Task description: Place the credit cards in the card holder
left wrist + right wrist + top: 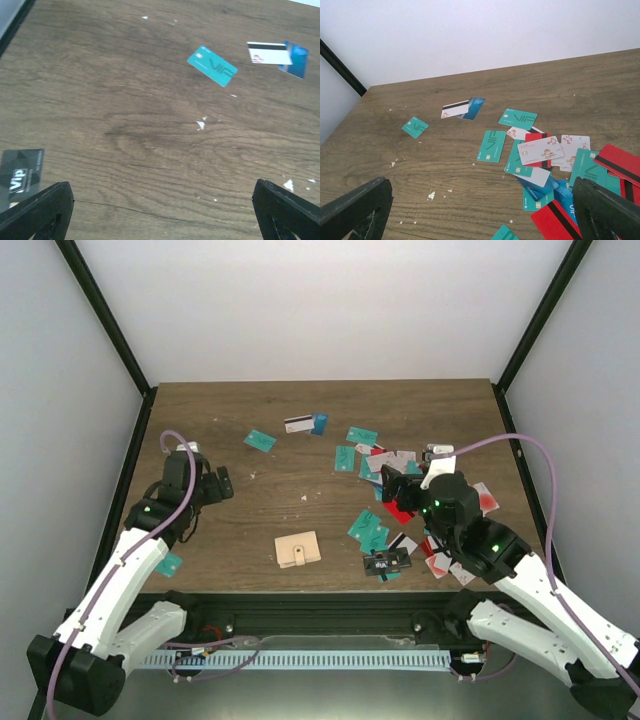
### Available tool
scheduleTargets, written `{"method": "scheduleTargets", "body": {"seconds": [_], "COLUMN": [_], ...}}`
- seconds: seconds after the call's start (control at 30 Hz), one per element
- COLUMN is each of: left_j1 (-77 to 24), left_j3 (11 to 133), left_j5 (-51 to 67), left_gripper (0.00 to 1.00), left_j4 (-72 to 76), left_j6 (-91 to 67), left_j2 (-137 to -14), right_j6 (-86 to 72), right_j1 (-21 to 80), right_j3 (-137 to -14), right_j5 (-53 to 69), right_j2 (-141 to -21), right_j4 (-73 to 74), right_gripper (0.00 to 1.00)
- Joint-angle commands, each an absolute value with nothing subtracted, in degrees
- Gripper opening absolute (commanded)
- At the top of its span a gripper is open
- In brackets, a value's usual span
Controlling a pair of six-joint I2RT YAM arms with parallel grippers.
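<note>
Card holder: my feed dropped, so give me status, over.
Left gripper open, empty. Right gripper open, empty. Card holder flat on table, untouched. Credit cards scattered, none covering it.

White-shelled arms with black joints, green lights and lilac cables end in a black left hand and right hand.

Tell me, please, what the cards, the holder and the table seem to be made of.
Cards: probably plastic; thin, flat, printed faces, one with a dark magnetic stripe.
Holder: tan and matte, perhaps leather or imitation; too small to settle.
Table: brown wood grain, matte; solid wood or laminate, I cannot tell.
</note>
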State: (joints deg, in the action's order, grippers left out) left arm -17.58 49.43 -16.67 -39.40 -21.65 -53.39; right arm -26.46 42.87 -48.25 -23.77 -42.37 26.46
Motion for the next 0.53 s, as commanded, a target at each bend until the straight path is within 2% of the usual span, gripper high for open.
{"method": "scheduleTargets", "body": {"seconds": [0.0, 0.17, 0.5], "left_j1": [-17.08, -17.05, -16.99], "left_j3": [47.83, 47.24, 42.32], "left_j5": [-10.65, -10.88, -8.84], "left_gripper": [1.0, 1.0, 1.0], "left_j4": [-31.75, -31.53, -29.13], "left_j6": [-19.96, -20.75, -19.88], "left_j2": [-51.47, -51.2, -41.95], "right_j6": [-26.6, -25.09, -25.82], "right_j1": [42.63, 42.63, 42.63], "right_j3": [-47.43, -47.7, -47.99], "right_j5": [-25.64, -25.49, -24.98], "right_j2": [-40.56, -40.53, -42.31], "right_j4": [25.59, 24.92, 25.15], "right_gripper": [1.0, 1.0, 1.0]}}
